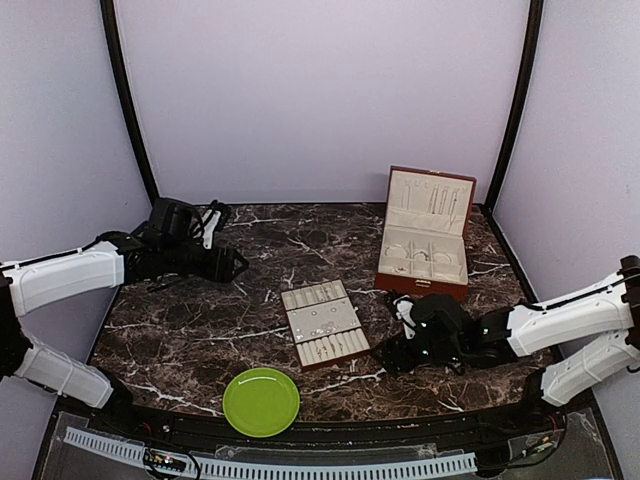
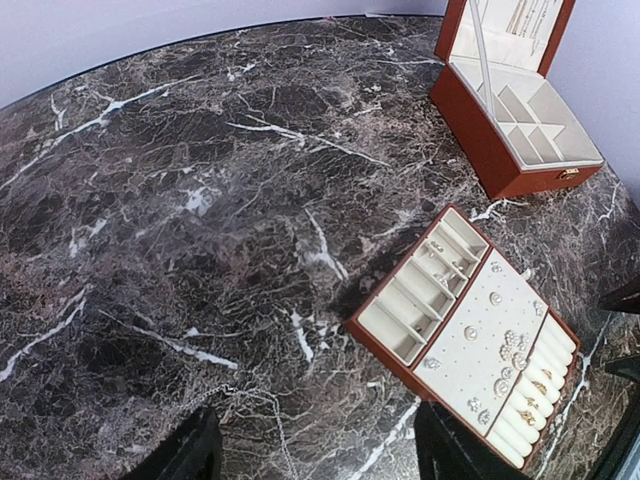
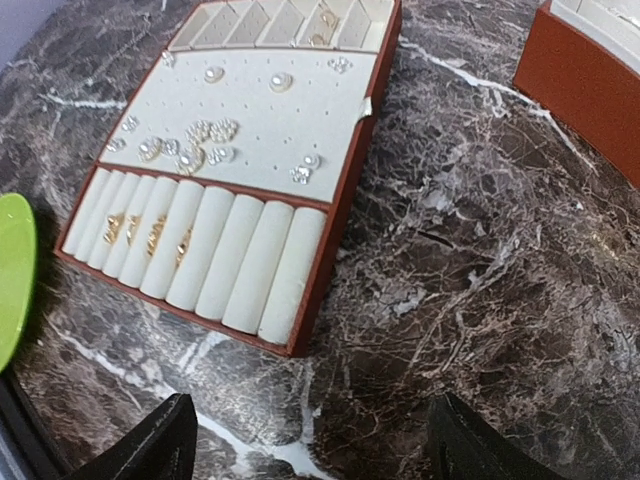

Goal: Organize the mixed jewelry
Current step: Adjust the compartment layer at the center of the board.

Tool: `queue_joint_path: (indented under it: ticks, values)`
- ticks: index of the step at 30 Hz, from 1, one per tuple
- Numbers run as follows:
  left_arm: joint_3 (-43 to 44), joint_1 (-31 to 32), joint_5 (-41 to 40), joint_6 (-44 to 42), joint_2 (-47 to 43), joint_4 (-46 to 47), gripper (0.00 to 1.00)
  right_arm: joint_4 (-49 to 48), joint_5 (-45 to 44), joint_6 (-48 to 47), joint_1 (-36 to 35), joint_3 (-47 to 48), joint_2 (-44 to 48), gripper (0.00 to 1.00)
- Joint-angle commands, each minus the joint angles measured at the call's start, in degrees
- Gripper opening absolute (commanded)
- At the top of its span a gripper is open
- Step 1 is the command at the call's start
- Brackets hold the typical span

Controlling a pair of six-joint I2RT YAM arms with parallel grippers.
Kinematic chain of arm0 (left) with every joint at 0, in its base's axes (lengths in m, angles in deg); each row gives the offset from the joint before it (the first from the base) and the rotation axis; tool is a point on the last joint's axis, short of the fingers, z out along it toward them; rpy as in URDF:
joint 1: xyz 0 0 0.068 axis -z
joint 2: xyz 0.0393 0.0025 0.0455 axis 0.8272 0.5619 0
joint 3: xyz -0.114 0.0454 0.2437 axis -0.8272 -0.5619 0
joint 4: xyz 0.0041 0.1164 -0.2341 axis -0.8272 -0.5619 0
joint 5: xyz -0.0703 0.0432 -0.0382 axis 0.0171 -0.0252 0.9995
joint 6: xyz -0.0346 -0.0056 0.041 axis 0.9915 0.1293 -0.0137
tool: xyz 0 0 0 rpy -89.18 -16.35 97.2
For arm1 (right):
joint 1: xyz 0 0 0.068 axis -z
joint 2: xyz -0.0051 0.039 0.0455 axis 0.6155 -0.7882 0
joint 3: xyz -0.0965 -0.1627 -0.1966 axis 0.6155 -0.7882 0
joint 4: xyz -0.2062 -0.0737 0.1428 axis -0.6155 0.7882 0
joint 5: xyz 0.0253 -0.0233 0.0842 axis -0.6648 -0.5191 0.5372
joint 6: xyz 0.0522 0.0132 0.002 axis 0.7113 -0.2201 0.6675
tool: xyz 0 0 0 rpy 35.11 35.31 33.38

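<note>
Left jaws and right jaws were both spread, nothing btwn them. Jewelry (image 3: 200,135) sat on the flat tray (image 3: 345,215) (studs on cream panel, rings in rolls), mid worktop (image 3: 480,260), w/ green plate (image 1: 261,401) nearby.

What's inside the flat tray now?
Tray: stud earrings scattered on the middle pad, gold rings tucked between some rolls, a few pieces in the end slots. Slot floors are partly hidden by dividers.

Mixed jewelry (image 3: 195,145) strewn over the cream middle panel of the flat tray (image 3: 343,200): tiny silvery and pearly studs, mostly clustered leftward; gold rings (image 3: 150,232) wedged between left rolls.
</note>
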Motion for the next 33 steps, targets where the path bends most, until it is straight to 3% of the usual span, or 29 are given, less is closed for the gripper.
queue_joint_path:
  ticks: [1,6,19,26,33]
  values:
    - [0.5,-0.1,0.5,-0.6,-3.7,-0.6,0.69,0.7,-8.3,-3.7,-4.7,3.6,-5.4,0.82]
    - [-0.3,-0.1,-0.8,-0.8,-7.1,-0.5,0.71,0.5,-11.5,-5.8,-7.9,8.1,-12.9,0.85]
    - [-0.6,-0.1,-0.9,-0.9,-9.6,-0.5,0.72,0.7,-14.8,-3.1,-8.0,18.4,-28.1,0.87]
    - [-0.6,-0.1,-3.0,-1.5,-11.1,-0.7,0.72,-1.2,-14.7,-0.2,-4.1,26.9,-36.0,0.85]
    - [-1.5,-0.1,-3.0,-1.4,-11.7,0.1,0.72,-4.1,-7.8,-2.6,2.1,36.4,-42.9,0.83]
